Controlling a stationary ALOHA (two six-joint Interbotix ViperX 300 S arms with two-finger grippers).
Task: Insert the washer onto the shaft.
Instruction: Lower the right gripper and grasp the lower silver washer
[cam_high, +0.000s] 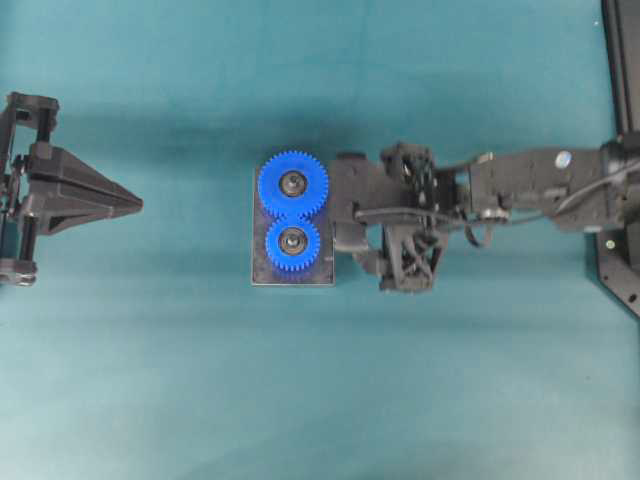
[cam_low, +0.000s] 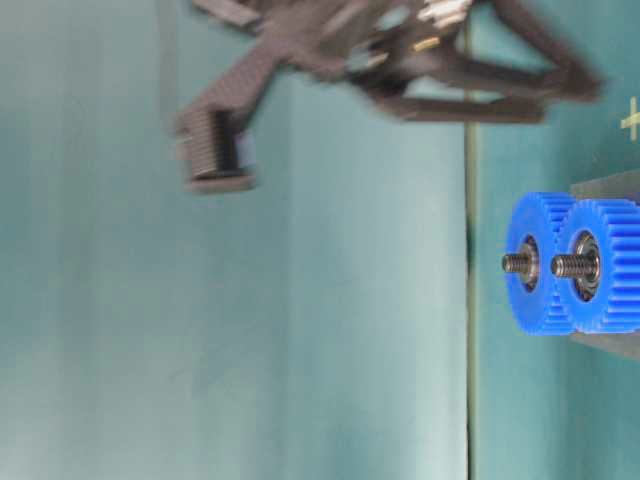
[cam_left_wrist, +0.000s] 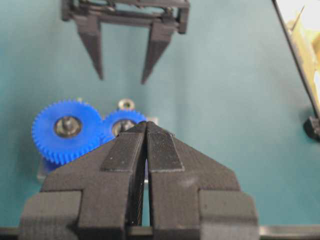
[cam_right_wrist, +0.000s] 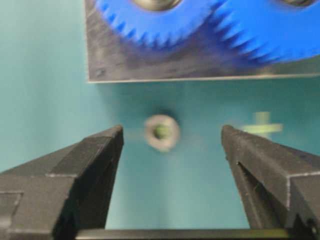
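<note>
Right gripper (cam_right_wrist: 172, 137): jaws stood wide apart, nothing between them held
Washer (cam_right_wrist: 161, 132): lay loose on the table (cam_right_wrist: 45, 75), flat, ahead of the right gripper's fingertips and between their lines, nearer the left-hand finger in the wrist view; blurred there, hole visible
Same washer (cam_left_wrist: 126, 104) seen from the left wrist camera, just beyond the small gear (cam_left_wrist: 119, 124), on the side toward the right gripper (cam_left_wrist: 122, 77)
Plate (cam_right_wrist: 200, 62): just past the washer from the right gripper, edge near but apart from it
Gears: big gear (cam_high: 293, 181) and small gear (cam_high: 293, 243) meshed on the plate (cam_high: 292, 277), each on its own shaft; threaded shaft ends stood clear of both gears in the table-level view, big-gear shaft (cam_low: 515, 263), small-gear shaft (cam_low: 568, 266)
No washer seen on either shaft
Right gripper hung above the table beside the plate, off the surface in the table-level view (cam_low: 215, 160)
Left gripper (cam_high: 138, 204): jaws pressed together, pads (cam_left_wrist: 132, 150) touching, empty
Left gripper well apart from the plate, pointing toward the gears; gears lay ahead of its tip in its wrist view
</note>
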